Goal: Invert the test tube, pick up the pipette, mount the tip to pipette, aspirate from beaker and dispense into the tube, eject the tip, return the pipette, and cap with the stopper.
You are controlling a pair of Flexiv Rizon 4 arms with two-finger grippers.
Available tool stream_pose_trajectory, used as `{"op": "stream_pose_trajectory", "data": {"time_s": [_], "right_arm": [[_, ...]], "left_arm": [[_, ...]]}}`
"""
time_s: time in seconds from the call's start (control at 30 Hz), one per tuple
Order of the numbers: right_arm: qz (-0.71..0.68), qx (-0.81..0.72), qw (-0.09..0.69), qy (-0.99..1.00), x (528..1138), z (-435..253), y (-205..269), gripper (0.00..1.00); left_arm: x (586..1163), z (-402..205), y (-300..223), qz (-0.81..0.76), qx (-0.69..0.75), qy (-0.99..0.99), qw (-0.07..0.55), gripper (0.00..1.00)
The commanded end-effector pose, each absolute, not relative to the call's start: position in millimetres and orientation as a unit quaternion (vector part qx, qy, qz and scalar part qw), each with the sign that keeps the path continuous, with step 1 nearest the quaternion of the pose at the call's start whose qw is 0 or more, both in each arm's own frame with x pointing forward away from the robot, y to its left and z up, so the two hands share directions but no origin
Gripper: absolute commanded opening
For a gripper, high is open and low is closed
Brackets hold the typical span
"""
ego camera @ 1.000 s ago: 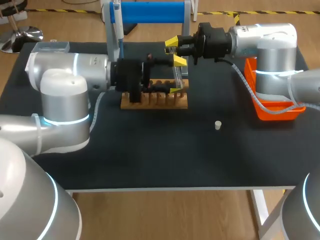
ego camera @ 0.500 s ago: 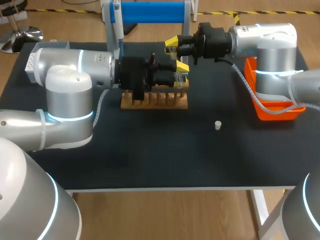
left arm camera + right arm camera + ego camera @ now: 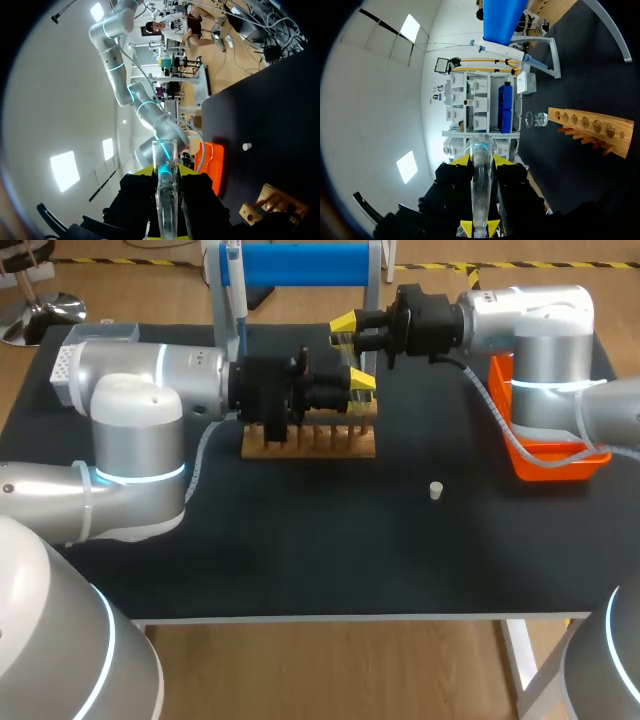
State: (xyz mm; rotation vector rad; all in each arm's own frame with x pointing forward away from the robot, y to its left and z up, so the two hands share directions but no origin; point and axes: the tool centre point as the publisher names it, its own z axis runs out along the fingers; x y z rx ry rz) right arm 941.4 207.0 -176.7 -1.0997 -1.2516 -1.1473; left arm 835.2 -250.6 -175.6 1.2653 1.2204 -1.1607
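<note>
Head view: the left gripper (image 3: 360, 383) hangs just above the light wooden test-tube rack (image 3: 310, 447). Its yellow-tipped fingers, spread wide a second ago, are now drawn close together, and the left arm sits slightly shifted from where it was then. The right gripper (image 3: 345, 328) is just beyond the left one, in the same place through all three frames. The small white stopper (image 3: 436, 490) stands on the black tabletop (image 3: 330, 550), well apart from both grippers and unmoved. What the fingers close on is hard to make out from here.

Left wrist view: the clear glass test tube (image 3: 166, 190) runs between the left gripper's fingers. Both press on it from opposite sides, so this gripper is pinching the test tube. The tube's rimmed end juts just past the yellow tips.

Right wrist view: the test tube (image 3: 481, 185) is clamped between the right gripper's fingers as well, with one end showing past their tips.

I judge that both grippers now hold one test tube, a handover within the inverting step. The right gripper probably needs to let go before the left can turn the tube over. Every later step lies ahead, and the stopper is untouched.
</note>
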Motion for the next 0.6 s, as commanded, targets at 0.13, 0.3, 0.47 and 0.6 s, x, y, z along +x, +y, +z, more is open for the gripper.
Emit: {"op": "stream_pose_trajectory", "data": {"time_s": [0.13, 0.3, 0.47, 0.6], "right_arm": [[-0.48, -0.461, 0.53, -0.525, 941, -177, 206, 1.0], [-0.48, -0.461, 0.53, -0.525, 941, -177, 206, 1.0], [-0.488, -0.454, 0.518, -0.536, 939, -173, 202, 1.0], [-0.513, -0.423, 0.472, -0.579, 930, -161, 177, 1.0]], "left_arm": [[836, -176, -249, -0.479, 0.522, 0.501, 0.496, 0.0], [836, -176, -249, -0.479, 0.522, 0.501, 0.496, 0.0], [836, -176, -249, -0.479, 0.522, 0.501, 0.496, 0.0], [836, -176, -249, -0.479, 0.522, 0.501, 0.496, 0.0]]}}
